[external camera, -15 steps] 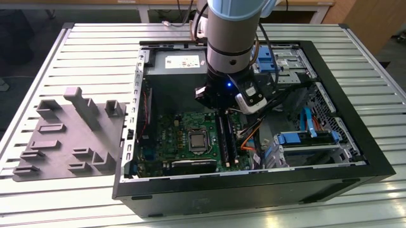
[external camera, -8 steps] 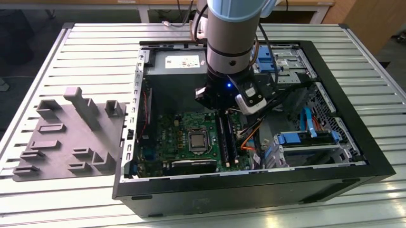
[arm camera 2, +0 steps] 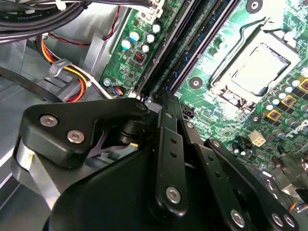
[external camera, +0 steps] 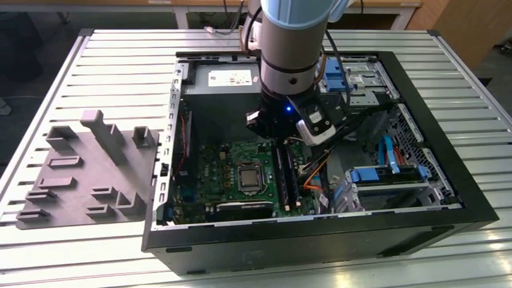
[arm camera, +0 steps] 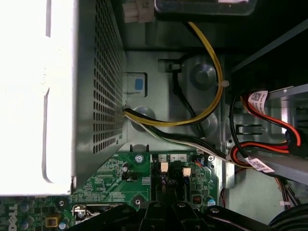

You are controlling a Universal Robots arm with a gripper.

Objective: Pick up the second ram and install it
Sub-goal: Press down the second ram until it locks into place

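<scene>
Open PC case [external camera: 160, 240] on slatted table [external camera: 120, 54], side panel off. Arm [external camera: 292, 54] reaching down into case, gripper [external camera: 276, 139] low over top end of RAM slots [external camera: 286, 177], just below grey PSU [external camera: 220, 78] in exterior view.

In second wrist view, gripper [arm camera 2: 166, 98] linkage black, fingers [arm camera 2: 168, 144] drawn together into one narrow line, tip right at end of slots [arm camera 2: 192, 43]. Jaws look closed or nearly so; whether anything is pinched between them cannot be told.

Ram [arm camera 2: 190, 45] seen as dark stick lying along slot bank, running away from fingertip toward CPU socket [arm camera 2: 257, 70] side; looks seated in slot, though exact slot cannot be told. In exterior view sticks [external camera: 282, 174] appear as long dark strips right of CPU socket [external camera: 250, 178].

First wrist view: PSU [arm camera: 96, 86] with perforated wall, yellow and black cables [arm camera: 211, 82] looping over metal chassis, red cable [arm camera: 269, 120] beside drive bay, green motherboard [arm camera: 120, 187] edge.

Grey fixture tray [external camera: 80, 174] on table at exterior view's left, right beside case
</scene>
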